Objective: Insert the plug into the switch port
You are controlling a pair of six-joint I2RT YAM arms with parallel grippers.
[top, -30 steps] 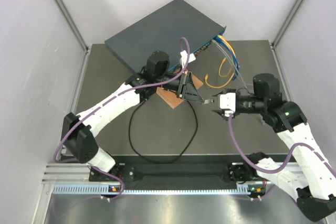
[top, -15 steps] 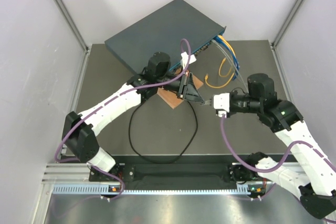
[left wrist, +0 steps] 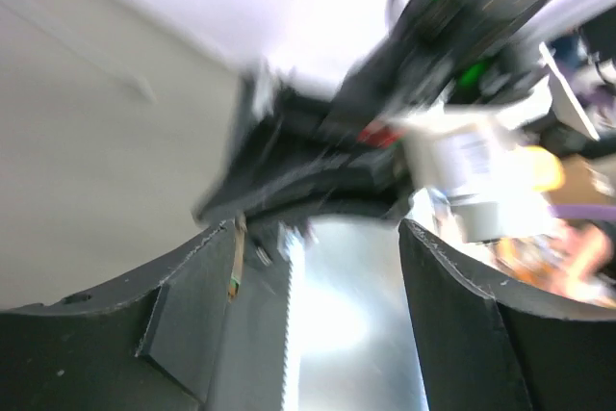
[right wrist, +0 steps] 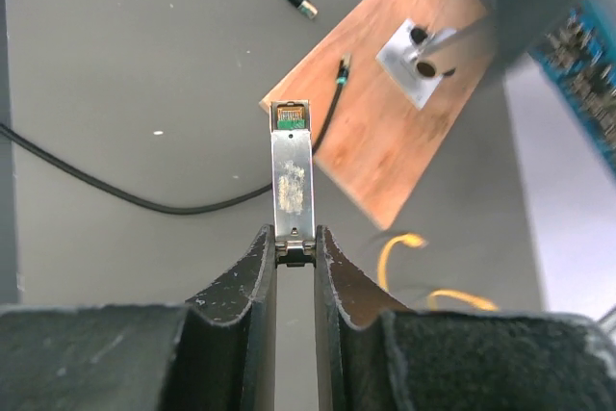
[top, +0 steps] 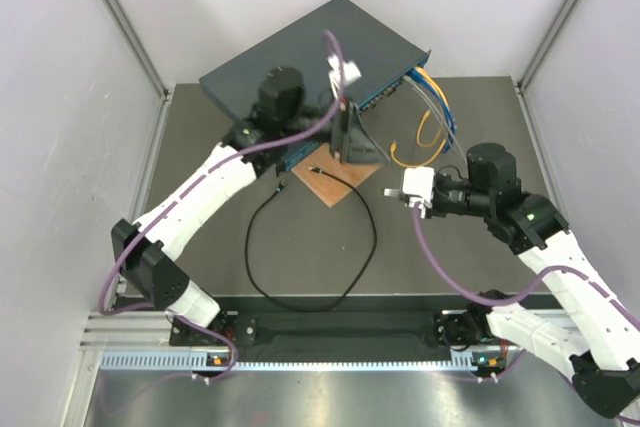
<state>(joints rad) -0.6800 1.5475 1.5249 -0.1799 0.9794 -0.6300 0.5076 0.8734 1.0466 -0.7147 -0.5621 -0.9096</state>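
The switch [top: 300, 52] is a flat dark box at the back, its teal port row [top: 388, 97] facing right. The thin black cable [top: 300, 295] loops on the mat. One plug tip [top: 313, 169] [right wrist: 343, 64] lies on the brown board, and the other end [top: 281, 187] [right wrist: 306, 9] lies beside the board. My right gripper [top: 397, 193] [right wrist: 295, 238] is shut on a small silver stick [right wrist: 291, 175] that points left, over the mat near the board. My left gripper [top: 356, 152] [left wrist: 318, 228] hangs open and empty above the board, close to the switch front.
The brown square board [top: 345, 175] carries a small silver bracket [right wrist: 419, 50]. Yellow and blue cables [top: 435, 117] run from the switch's right end onto the mat. White walls close in on both sides. The left wrist view is motion-blurred.
The right gripper closed on the silver stick. The left gripper let go, opened wide and rose back toward the switch, uncovering the board.
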